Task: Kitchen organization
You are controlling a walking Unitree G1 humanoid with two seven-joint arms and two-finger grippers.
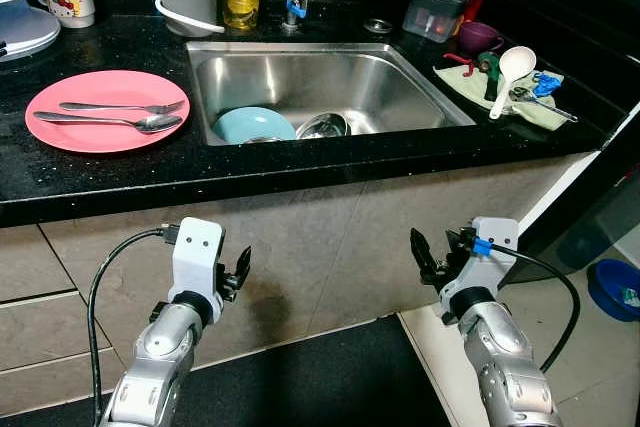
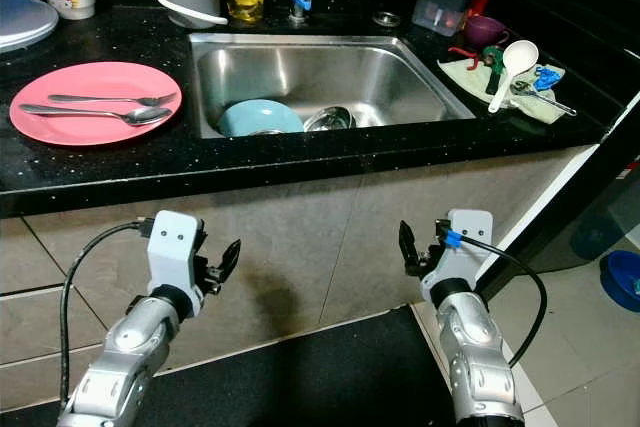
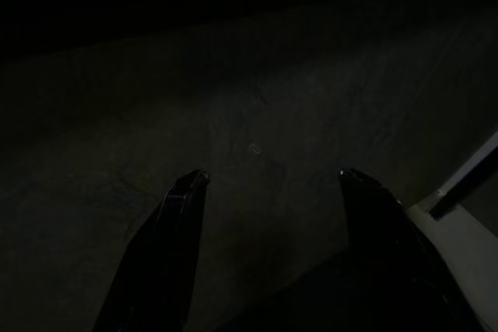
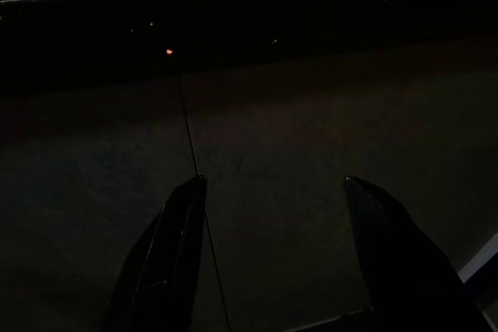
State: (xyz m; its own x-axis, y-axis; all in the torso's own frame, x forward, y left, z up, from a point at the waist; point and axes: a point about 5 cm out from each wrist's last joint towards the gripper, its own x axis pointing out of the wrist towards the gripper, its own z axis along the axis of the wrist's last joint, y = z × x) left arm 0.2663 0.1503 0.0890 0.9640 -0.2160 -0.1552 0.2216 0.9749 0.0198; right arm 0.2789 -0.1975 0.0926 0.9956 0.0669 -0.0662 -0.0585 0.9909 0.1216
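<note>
- Left gripper (image 1: 240, 269): raised below the stainless-steel sink (image 1: 420, 87), fingers spread, empty.
- Right gripper (image 1: 424, 255): likewise below the sink, fingers apart, empty.

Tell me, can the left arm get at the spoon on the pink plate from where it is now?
Probably not yet. The left gripper hangs open below the counter edge, facing the tiled front. The spoon lies beside a fork on the pink plate with nothing over it, so the arm must first rise over the edge.
</note>
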